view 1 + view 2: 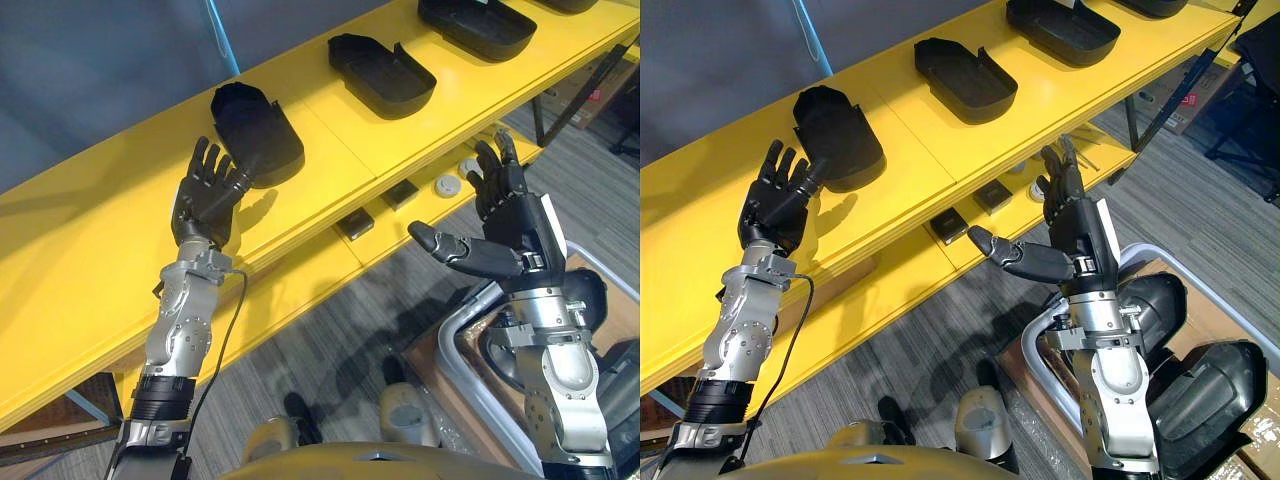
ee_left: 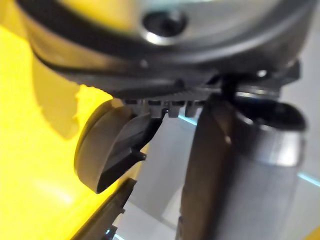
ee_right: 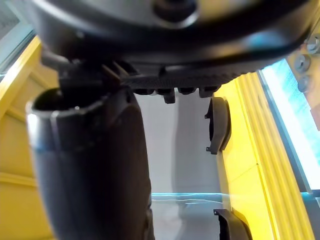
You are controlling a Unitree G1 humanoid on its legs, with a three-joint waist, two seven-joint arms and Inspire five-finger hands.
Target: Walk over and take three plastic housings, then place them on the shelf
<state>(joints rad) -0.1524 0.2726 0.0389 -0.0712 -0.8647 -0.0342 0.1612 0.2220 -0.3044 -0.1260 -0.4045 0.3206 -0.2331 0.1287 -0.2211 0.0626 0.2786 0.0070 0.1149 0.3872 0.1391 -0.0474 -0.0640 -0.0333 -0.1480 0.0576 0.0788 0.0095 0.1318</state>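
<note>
Since both hands are empty right now, the thing I'm watching is how my left hand (image 1: 205,195) sits against the closest housing. Nearest to me, my right hand (image 1: 505,235) hangs in front of the yellow shelf (image 1: 90,240), fingers straight, thumb stuck out sideways, holding nothing and well apart from every housing. The lower shelf (image 1: 300,275) past it has a few small dark blocks (image 1: 355,226) and grey discs (image 1: 447,186), none of my business.

Left hand is up over the shelf's front edge, fingers spread and loose, not wrapped round anything. The nearest housing (image 1: 258,128) lies just past it, on the thumb side. The thumb tip is either touching its front end or just beside it, can't tell which. Its long axis runs front to back across the shelf, so the hand is at the near end.

Further along to the right sit the second housing (image 1: 382,72) and the third housing (image 1: 478,25), lying the same way, well apart.

My read: any pull-back should come straight toward me so I don't nudge that end. Plenty of bare shelf to the left.
</note>
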